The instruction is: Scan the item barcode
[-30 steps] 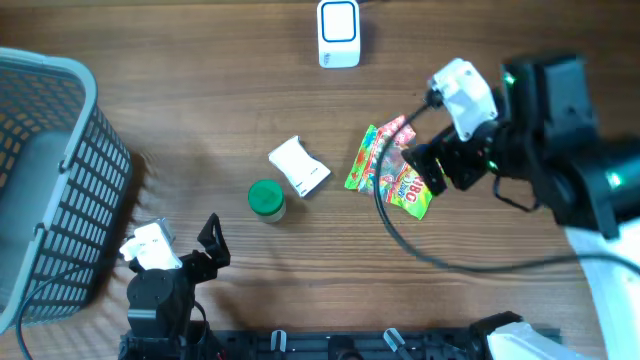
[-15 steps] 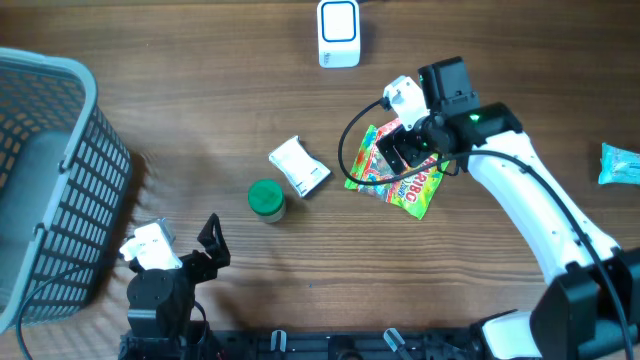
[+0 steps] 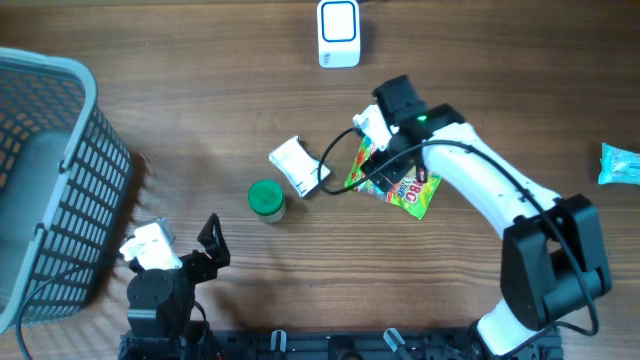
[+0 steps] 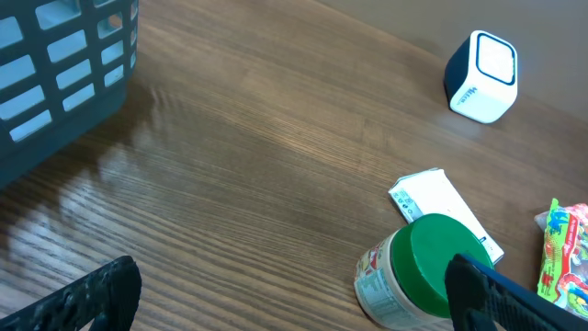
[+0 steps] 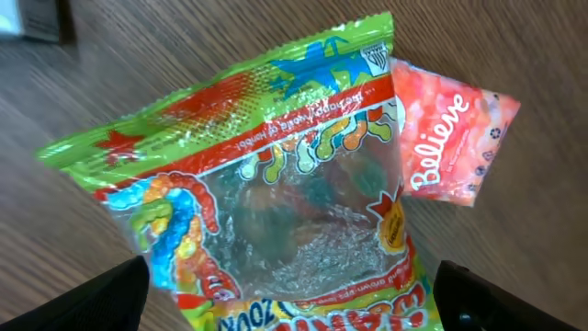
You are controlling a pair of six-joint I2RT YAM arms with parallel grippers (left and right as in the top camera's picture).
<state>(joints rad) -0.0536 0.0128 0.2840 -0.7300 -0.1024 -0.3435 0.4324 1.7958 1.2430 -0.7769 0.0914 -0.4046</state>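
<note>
Presently the right hand [image 3: 386,158] is positioned above the gummy bag [image 5: 276,211], just right of centre in the overhead frame. In the right wrist frame its two fingers [image 5: 96,299] are seen at the lower corners, spread wide, with nothing grasped between them. Whether they touch the bag cannot be told.

The gummy bag is laid flat on the worktop [image 3: 200,90], printed side up, with a clear window in the middle. A pink packet [image 5: 455,152] is seen against its upper right edge in the wrist frame, touching it.

The scanner [image 3: 338,33], a white-and-blue box, is found at the top centre of the overhead frame, well apart from the bag. It is also seen at the upper right of the left wrist frame.

A white packet [image 3: 299,166] is noted left of the bag, near the frame centre. A green-lidded jar [image 3: 266,198] is stood upright just below and left of it. In the left wrist frame the jar partly overlaps the packet.

The left hand [image 3: 212,242] is found at the lower left of the overhead frame, released and empty, its fingers [image 4: 87,294] set wide apart at the bottom corners of its own frame.

A grey basket [image 3: 95,190] is recorded at the left edge of the overhead frame. A light blue packet [image 3: 620,163] is cut off by the right edge.
</note>
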